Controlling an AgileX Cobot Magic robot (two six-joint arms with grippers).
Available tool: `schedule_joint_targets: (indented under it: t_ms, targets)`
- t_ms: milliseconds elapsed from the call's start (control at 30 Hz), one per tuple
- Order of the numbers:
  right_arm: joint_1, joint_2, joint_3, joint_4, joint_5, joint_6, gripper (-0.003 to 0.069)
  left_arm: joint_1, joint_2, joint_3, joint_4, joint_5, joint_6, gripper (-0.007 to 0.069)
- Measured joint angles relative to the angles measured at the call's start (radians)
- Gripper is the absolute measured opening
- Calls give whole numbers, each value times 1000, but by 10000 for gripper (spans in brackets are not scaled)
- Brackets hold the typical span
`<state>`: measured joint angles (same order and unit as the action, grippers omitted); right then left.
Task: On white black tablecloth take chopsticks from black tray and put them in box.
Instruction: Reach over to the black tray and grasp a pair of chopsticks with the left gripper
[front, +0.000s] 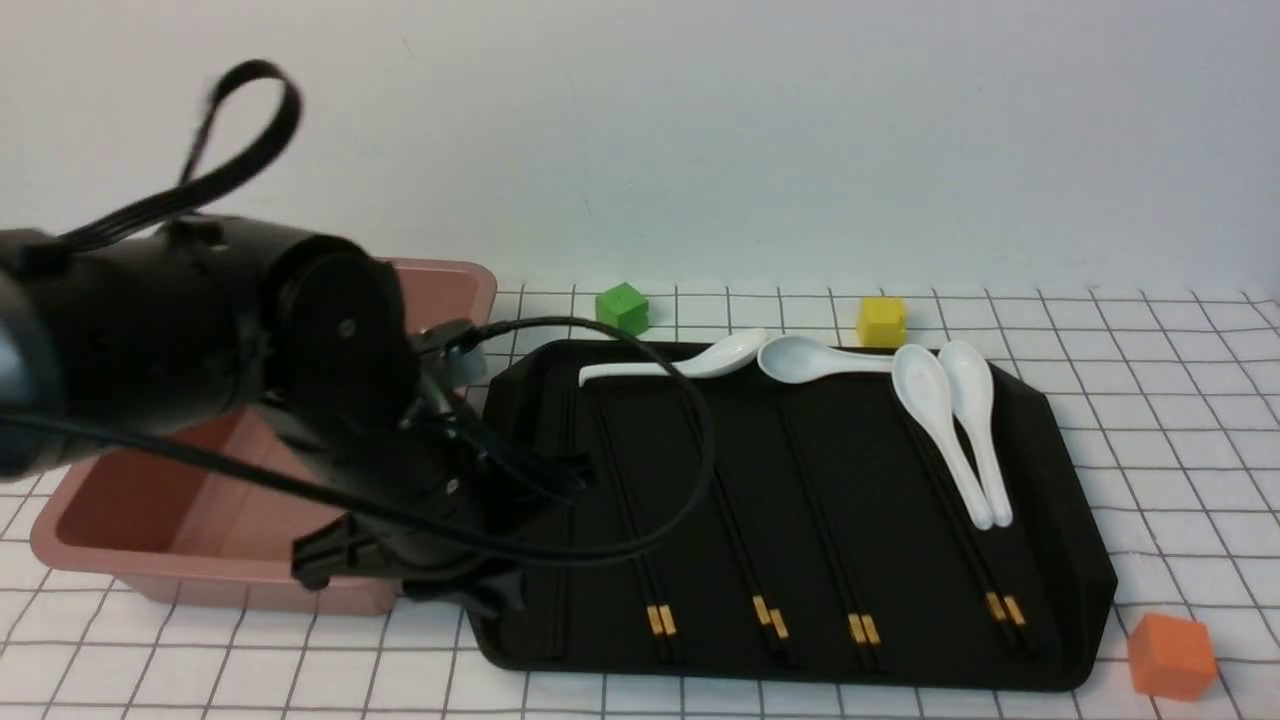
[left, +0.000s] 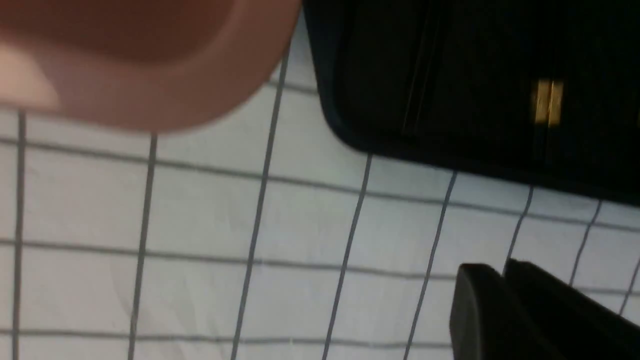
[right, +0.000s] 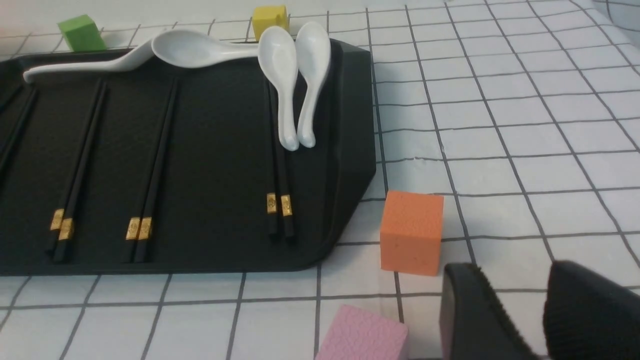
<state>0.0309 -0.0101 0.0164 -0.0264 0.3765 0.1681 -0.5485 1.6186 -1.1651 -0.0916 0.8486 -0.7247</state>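
Note:
The plain black chopsticks (front: 560, 620) lie along the left side of the black tray (front: 1060, 480) on the checked tablecloth (front: 1180, 450). They show faintly in the left wrist view (left: 417, 85). The pink box (front: 150, 520) stands just left of the tray. My left arm (front: 330, 400) hangs over the box's right end and the tray's left edge. My left gripper (left: 502, 267) is slightly open and opening, with nothing between its fingers, above bare cloth near the tray's corner (left: 360, 100) and the box (left: 150, 75). My right gripper (right: 512, 267) is open and empty, low over the cloth right of the tray.
Several gold-banded chopstick pairs (front: 760, 560) and white spoons (front: 940, 420) lie in the tray. A green cube (front: 622, 306) and a yellow cube (front: 881, 321) sit behind it. An orange cube (right: 411, 231) and a pink cube (right: 362, 335) lie close to my right gripper.

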Motion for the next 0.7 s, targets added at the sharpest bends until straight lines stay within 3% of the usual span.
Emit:
schedule_joint_targets:
  t_ms: [167,267,467,700]
  targets:
    - [0,0,0,0,0,0,240,-10,140,-159,36,42,-8,248]
    - [0,0,0,0,0,0,240,-10,241,-247,47,88,33,285]
    - [0,0,0,0,0,0,240,-10,368,-347,59,121,72,290]
    - [0,0,0,0,0,0,240,-10,474,-369,165,131,72,290]
